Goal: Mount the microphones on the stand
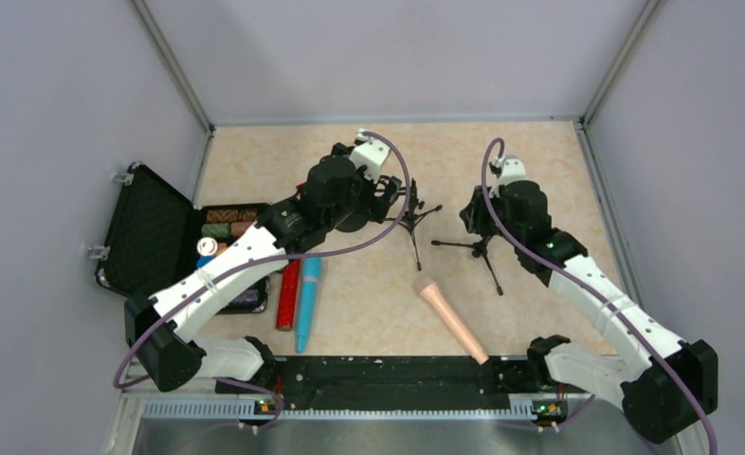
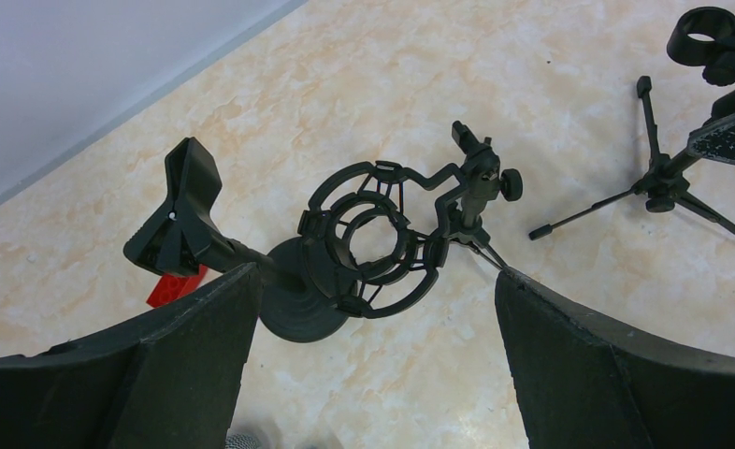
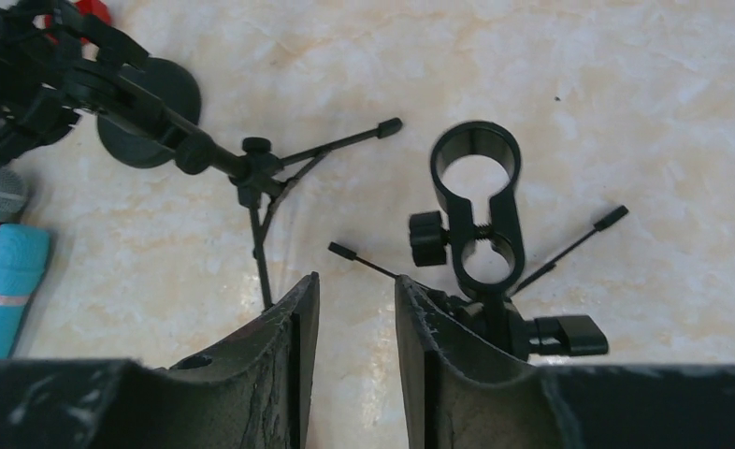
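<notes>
Probably a lab: grey-walled enclosure (image 1: pixel 388 57), marbled tabletop (image 1: pixel 539 161).

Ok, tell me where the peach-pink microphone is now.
In the top view, the peach-pink microphone lies flat, centre-right, nearer than the right tripod stand and right of the cyan-blue microphone.

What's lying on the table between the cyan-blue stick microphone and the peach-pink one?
Nothing. The top view shows only bare beige marble-patterned tabletop between the cyan-blue stick microphone and the peach-pink stick microphone.
</notes>
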